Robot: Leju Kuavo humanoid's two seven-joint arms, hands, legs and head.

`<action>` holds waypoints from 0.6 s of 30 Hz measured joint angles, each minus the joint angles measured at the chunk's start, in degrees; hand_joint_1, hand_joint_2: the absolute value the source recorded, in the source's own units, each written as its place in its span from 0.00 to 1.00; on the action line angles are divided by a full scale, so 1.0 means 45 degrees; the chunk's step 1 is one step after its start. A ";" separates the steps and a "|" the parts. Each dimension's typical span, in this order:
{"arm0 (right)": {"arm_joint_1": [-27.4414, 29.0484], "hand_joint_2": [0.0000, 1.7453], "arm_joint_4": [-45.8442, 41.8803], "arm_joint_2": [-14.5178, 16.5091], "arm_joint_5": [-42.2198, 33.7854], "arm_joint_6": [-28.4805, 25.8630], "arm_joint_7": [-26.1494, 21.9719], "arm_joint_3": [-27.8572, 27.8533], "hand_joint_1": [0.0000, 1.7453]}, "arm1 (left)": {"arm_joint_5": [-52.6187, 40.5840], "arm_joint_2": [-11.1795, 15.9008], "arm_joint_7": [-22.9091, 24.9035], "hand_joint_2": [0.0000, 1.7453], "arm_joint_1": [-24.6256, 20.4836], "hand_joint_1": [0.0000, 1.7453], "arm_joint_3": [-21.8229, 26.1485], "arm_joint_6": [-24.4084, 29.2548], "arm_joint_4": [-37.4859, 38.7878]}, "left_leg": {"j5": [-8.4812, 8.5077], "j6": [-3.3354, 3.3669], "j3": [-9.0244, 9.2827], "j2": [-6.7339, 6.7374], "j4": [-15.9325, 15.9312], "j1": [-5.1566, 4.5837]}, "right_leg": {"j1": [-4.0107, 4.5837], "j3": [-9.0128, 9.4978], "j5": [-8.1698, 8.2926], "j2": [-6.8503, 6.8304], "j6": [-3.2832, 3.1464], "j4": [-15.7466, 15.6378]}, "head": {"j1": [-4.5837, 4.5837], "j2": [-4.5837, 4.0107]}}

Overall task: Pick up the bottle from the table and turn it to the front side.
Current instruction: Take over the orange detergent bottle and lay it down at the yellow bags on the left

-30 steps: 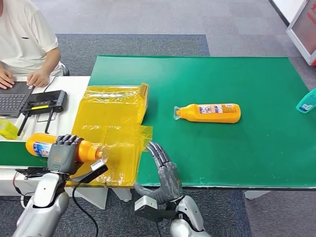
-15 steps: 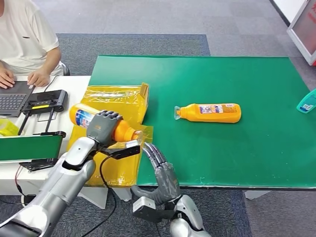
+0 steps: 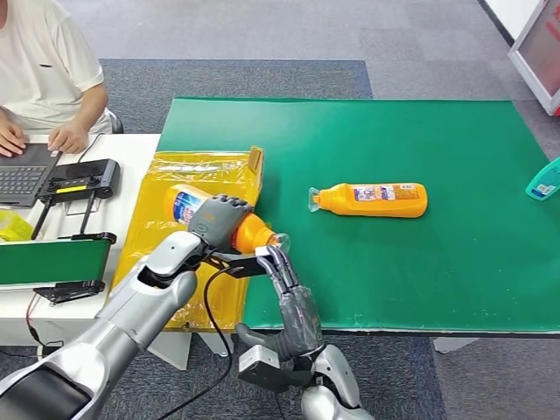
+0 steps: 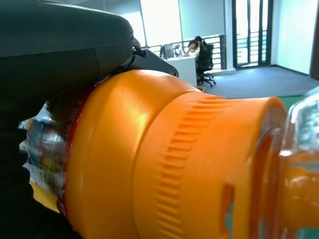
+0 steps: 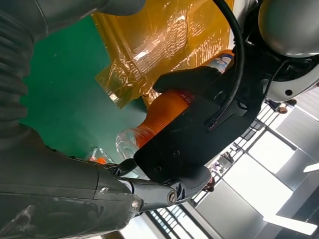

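Head view: second bottle (image 3: 371, 199) lies beyond yellow plastic sheet (image 3: 198, 188).

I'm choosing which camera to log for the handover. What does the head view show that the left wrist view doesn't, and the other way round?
Head view alone: a second orange bottle lying on the table, yellow plastic wrap, the open right hand, and a person at a laptop. Left wrist view alone: the ribbed orange collar close up, and an office with desk and chair behind. Both: the green table and the left hand gripping the held bottle.
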 joint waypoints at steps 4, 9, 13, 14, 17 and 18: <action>0.0008 1.00 0.0043 0.0000 -0.0046 0.0009 0.0002 -0.0028 0.00 | 0.0456 0.0000 0.0127 1.00 -0.0297 1.00 -0.0186 -0.0263 0.0640 | 0.0000 0.0000 -0.0005 0.0000 0.0000 0.0000 | 0.0000 0.0000 0.0000 -0.0001 0.0000 0.0000 | -0.0001 0.0000; -0.0008 1.00 0.0143 0.0000 -0.0069 0.0092 0.0007 -0.0102 0.00 | 0.0493 0.0018 0.0348 1.00 -0.0777 1.00 -0.0399 -0.0662 0.1696 | 0.0001 0.0000 -0.0007 0.0000 0.0000 0.0000 | 0.0000 -0.0001 0.0000 -0.0001 0.0001 0.0001 | 0.0000 0.0000; -0.0041 1.00 0.0191 0.0026 0.0035 0.0128 -0.0168 -0.0135 0.00 | 0.0514 0.0067 0.0579 1.00 -0.1112 1.00 -0.0518 -0.0943 0.2459 | 0.0002 -0.0003 -0.0009 0.0008 0.0000 0.0000 | 0.0000 -0.0012 0.0006 0.0009 -0.0007 0.0004 | -0.0002 0.0000; -0.0049 1.00 0.0194 0.0034 0.0056 0.0139 -0.0205 -0.0123 0.00 | 0.0618 0.0086 0.0612 1.00 -0.1184 1.00 -0.0524 -0.1074 0.2627 | 0.0004 -0.0003 -0.0011 0.0009 0.0000 0.0001 | 0.0001 -0.0014 0.0007 0.0009 -0.0009 0.0004 | -0.0004 0.0000; -0.0053 1.00 0.0207 0.0036 0.0080 0.0145 -0.0283 -0.0123 0.00 | 0.0956 0.0126 0.0608 1.00 -0.1290 1.00 -0.0529 -0.1563 0.3044 | 0.0008 -0.0003 -0.0017 0.0005 -0.0001 0.0001 | 0.0002 -0.0013 0.0007 0.0005 -0.0009 0.0005 | 0.0000 0.0000; -0.0054 1.00 0.0208 0.0038 0.0084 0.0143 -0.0315 -0.0123 0.00 | 0.1014 0.0131 0.0606 1.00 -0.1294 1.00 -0.0533 -0.1660 0.3159 | 0.0008 -0.0003 -0.0018 0.0005 -0.0001 0.0001 | 0.0002 -0.0014 0.0008 0.0006 -0.0009 0.0005 | -0.0001 0.0000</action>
